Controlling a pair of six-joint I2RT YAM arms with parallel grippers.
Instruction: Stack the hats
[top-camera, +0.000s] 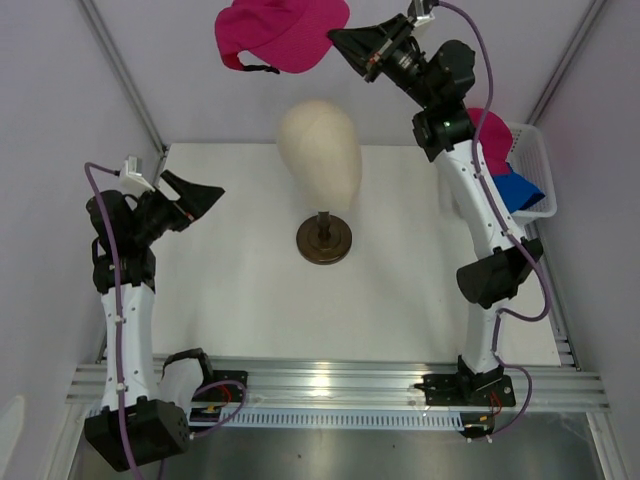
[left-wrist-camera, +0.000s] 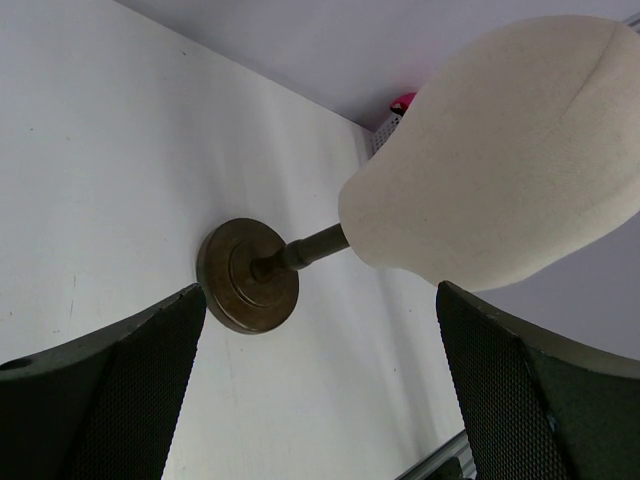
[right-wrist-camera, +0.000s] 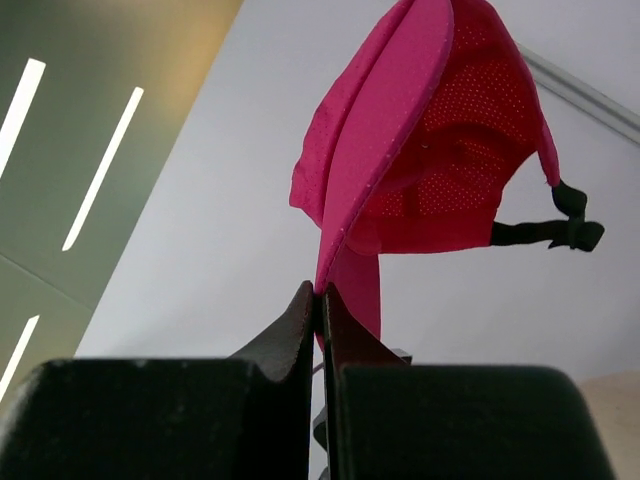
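A magenta-pink hat (top-camera: 280, 35) hangs high in the air, behind and above the cream mannequin head (top-camera: 320, 150). My right gripper (top-camera: 335, 42) is shut on the edge of its brim. In the right wrist view the hat (right-wrist-camera: 430, 150) dangles from the pinched brim, where the right gripper (right-wrist-camera: 322, 292) holds it, its black strap out to the right. A royal blue hat (top-camera: 520, 190) lies in the white basket (top-camera: 538, 160) at the right. My left gripper (top-camera: 205, 195) hovers open left of the head, with nothing in it. In its own view the left gripper (left-wrist-camera: 320, 290) faces the head (left-wrist-camera: 500, 160).
The mannequin head stands on a dark round base (top-camera: 324, 240) mid-table, with that base (left-wrist-camera: 248, 275) also in the left wrist view. More pink fabric (top-camera: 492, 128) shows in the basket behind the right arm. Walls close off the left, back and right sides.
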